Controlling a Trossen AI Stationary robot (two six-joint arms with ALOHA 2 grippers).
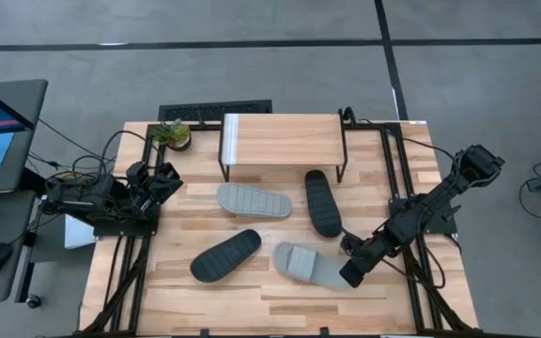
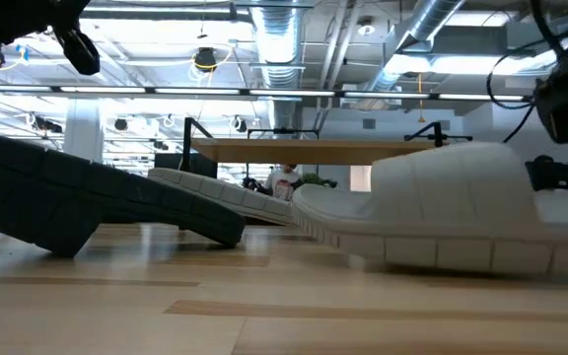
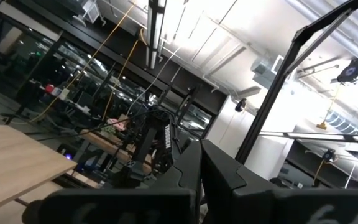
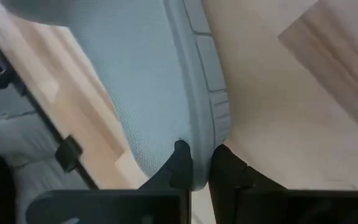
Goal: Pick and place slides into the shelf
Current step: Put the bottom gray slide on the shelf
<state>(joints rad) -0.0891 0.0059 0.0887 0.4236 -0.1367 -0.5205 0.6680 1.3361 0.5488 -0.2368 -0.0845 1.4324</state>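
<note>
The right gripper (image 1: 352, 273) is down at the near right part of the table (image 1: 280, 314). Its two fingers pinch the heel rim of a light grey slide (image 1: 308, 266); in the right wrist view one fingertip (image 4: 180, 163) sits on the inside of the slide and the other on the outside edge. It grabs the thin edge because that part fits between the fingers. The slide's heel is off the wood, so I think the lift has just begun.

The other grey slide (image 1: 254, 200) lies just in front of the shelf (image 1: 280, 139). One black slide (image 1: 323, 202) lies beside it, near the shelf's right leg. The second black slide (image 1: 225, 255) lies at a slant to the left of the held one. None of the four is on or under the shelf yet, so the job looks to be at its start.

The shelf stands at the far edge of the table, with room under its plank for the slides.

The left gripper (image 1: 164, 180) waits at the left side with its fingers pressed together and nothing in them. It stays out of the way so the right arm has space
</note>
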